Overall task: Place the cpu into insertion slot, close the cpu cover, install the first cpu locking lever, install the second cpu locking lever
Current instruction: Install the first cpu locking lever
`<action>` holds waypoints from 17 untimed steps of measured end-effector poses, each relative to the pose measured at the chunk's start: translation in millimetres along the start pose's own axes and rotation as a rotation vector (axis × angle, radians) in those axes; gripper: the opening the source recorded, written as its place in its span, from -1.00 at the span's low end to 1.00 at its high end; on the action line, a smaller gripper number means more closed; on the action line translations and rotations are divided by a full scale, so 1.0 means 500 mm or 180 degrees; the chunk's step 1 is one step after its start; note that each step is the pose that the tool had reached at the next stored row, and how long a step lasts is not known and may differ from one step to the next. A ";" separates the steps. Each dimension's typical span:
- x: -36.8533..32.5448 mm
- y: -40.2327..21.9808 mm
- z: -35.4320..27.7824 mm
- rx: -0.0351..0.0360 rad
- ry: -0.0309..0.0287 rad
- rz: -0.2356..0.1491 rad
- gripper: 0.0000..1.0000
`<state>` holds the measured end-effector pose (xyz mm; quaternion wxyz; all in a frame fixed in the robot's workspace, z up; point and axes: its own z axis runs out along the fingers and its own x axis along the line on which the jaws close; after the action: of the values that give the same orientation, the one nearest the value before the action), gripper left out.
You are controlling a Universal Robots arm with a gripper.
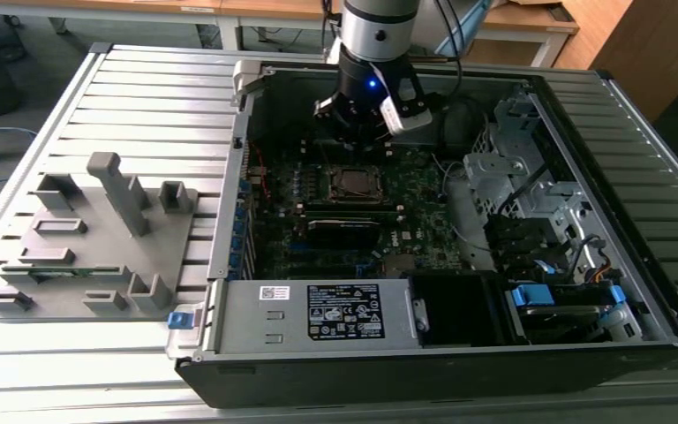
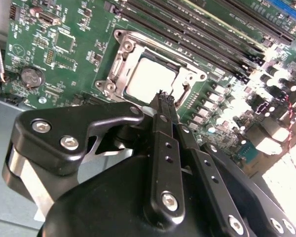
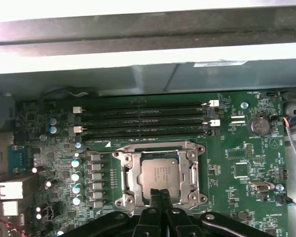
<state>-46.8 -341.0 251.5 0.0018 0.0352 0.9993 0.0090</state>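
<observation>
First wrist view: cpu (image 3: 160, 174) sits in the insertion slot (image 3: 129, 175), jaws closed, empty.

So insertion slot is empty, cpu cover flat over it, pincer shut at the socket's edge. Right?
No, the insertion slot isn't empty: the cpu sits in it, its grey top showing through the window of the cpu cover, as the first wrist view shows. The rest stands: cover flat, pincer shut at the socket's edge.
</observation>
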 end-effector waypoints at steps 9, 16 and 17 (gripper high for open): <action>0.022 -0.001 0.000 0.0000 -0.0001 0.0000 -0.79; 0.024 -0.002 -0.003 0.0000 -0.0001 0.0000 -0.79; 0.024 -0.002 -0.005 0.0000 -0.0001 0.0000 -0.79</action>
<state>-58.7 -341.0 254.1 0.0020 0.0352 0.9993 0.0090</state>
